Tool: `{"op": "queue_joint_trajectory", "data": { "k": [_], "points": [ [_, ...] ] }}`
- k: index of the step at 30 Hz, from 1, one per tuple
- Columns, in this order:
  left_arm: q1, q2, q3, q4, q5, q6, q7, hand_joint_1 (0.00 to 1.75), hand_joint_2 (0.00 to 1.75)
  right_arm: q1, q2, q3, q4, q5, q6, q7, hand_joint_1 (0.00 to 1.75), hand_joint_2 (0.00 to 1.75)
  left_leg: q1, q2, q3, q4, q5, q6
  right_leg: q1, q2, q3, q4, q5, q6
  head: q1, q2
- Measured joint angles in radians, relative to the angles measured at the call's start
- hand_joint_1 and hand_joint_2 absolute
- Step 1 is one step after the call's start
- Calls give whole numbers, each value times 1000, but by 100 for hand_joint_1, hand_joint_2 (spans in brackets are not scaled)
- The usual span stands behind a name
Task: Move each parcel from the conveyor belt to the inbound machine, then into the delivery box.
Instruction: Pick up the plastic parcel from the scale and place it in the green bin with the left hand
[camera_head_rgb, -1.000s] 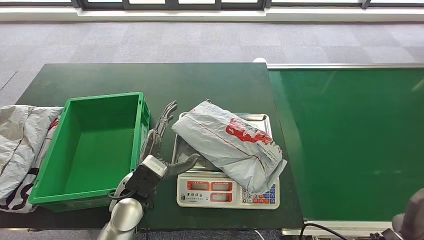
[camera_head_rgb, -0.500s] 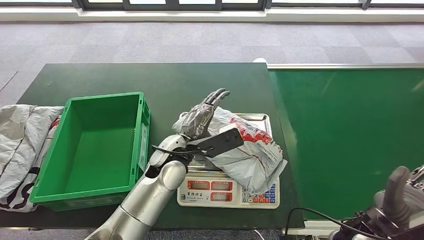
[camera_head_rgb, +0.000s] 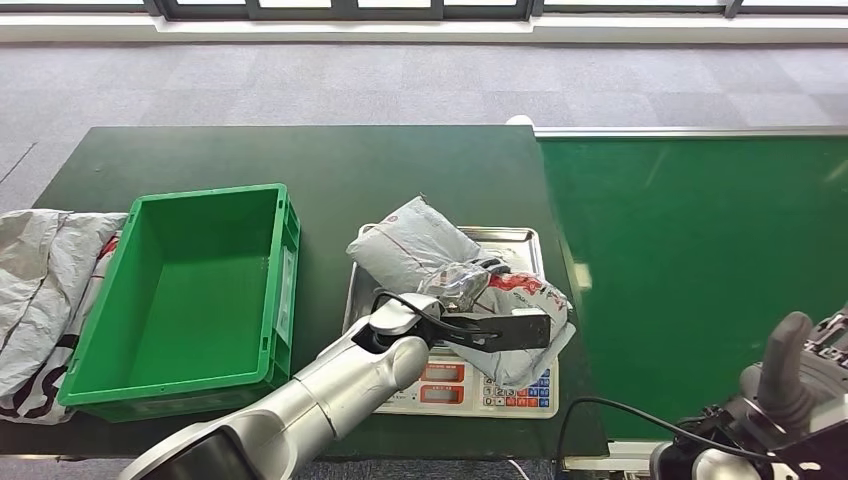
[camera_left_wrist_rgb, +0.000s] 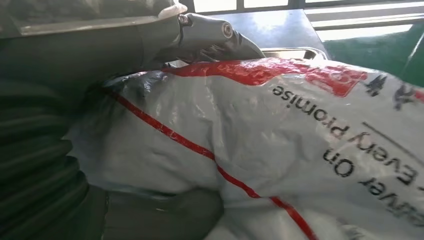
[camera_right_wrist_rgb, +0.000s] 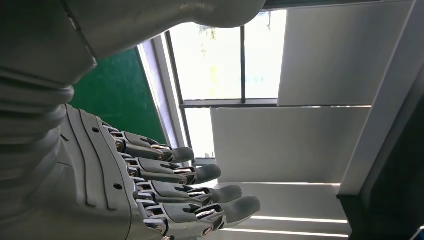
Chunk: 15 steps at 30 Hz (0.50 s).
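A grey parcel (camera_head_rgb: 418, 240) with red print lies on the steel tray (camera_head_rgb: 522, 239) of the weighing scale (camera_head_rgb: 440, 386) near the table's front edge. My left hand (camera_head_rgb: 472, 300) grips the parcel's near half: its fingers (camera_left_wrist_rgb: 212, 35) curl over the top of the bag and the thumb (camera_left_wrist_rgb: 165, 215) presses in from the other side of the parcel (camera_left_wrist_rgb: 280, 140). The empty green delivery box (camera_head_rgb: 286, 262) stands left of the scale. My right hand (camera_head_rgb: 790, 385) is raised at the lower right beside the conveyor belt (camera_head_rgb: 700, 280), with its fingers (camera_right_wrist_rgb: 200, 192) spread and nothing in them.
Crumpled grey bags (camera_head_rgb: 40, 290) lie on the table's left end beside the box. The dark green table (camera_head_rgb: 300, 160) has bare surface behind the box and scale. No parcel lies on the belt. A black cable (camera_head_rgb: 610, 420) loops up over the belt's front edge.
My left arm has swung right from beside the box and come down onto the parcel, closing around it. My right hand has moved further into view at the lower right.
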Motion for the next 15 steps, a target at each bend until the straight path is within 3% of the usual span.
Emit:
{"op": "queue_joint_trajectory", "data": {
  "k": [8,15],
  "points": [
    [-34,0,-28,80,18,18,-21,175,175,-26,10,-3,20,23,19,20,0,175,0,0,2,0,0,0,0,-1,3,0,0,0,0,0],
    [-24,1,5,93,10,107,-107,175,175,-28,18,-5,25,34,28,28,0,175,0,0,2,0,0,0,0,-1,3,0,0,0,0,0]
  ]
}}
